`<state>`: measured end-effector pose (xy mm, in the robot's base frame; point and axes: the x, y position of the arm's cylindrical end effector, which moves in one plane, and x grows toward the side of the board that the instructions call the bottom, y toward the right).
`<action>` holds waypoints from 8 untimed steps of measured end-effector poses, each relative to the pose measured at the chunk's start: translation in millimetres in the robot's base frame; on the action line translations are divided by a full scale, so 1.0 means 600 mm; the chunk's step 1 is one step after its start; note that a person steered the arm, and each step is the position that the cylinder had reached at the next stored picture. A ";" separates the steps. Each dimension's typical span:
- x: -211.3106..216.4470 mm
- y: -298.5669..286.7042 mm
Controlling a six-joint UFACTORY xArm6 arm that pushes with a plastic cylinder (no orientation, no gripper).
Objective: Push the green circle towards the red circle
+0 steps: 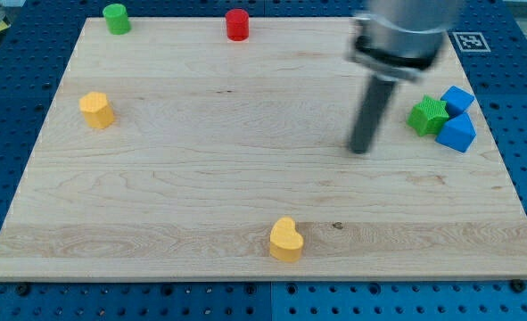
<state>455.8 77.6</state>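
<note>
Green circle (116,18): far left corner of tabletop, upright, standing alone, close to far edge.
Red circle (237,24): far edge, right of green circle, well apart from it, upright.
Tabletop (201,178): pale wooden board, grain running left to right, laid on blue perforated base (4,107).
My tip (361,148): lower end of straight dark rod, on right half of board, about mid-depth; well apart from green circle and red circle; left of green and blue cluster, near but not touching.
Rod mount (404,36): grey cylindrical body above rod, blurred, at far right, partly cut by view's top.
Fingers: none fitted; arm ends in plain rod, so neither spread nor pressed together, pinching nothing.
Green ridged block (428,115): near right edge, shape unclear, touching blue pair.
Blue block, far (458,99): angular, just right of green ridged block, touching it.
Blue block, near (457,134): angular, just nearer than other blue block, touching it.
Yellow hexagon, left (96,109): near left edge, mid-depth, alone.
Yellow heart, near (286,240): close to near edge, about centre, alone.
Marker tag (468,40): black-and-white square on base, beyond far right corner.
</note>
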 end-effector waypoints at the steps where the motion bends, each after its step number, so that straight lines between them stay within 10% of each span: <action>1: -0.093 -0.156; 4: -0.368 -0.635; 8: -0.441 -0.587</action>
<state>191.4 -274.6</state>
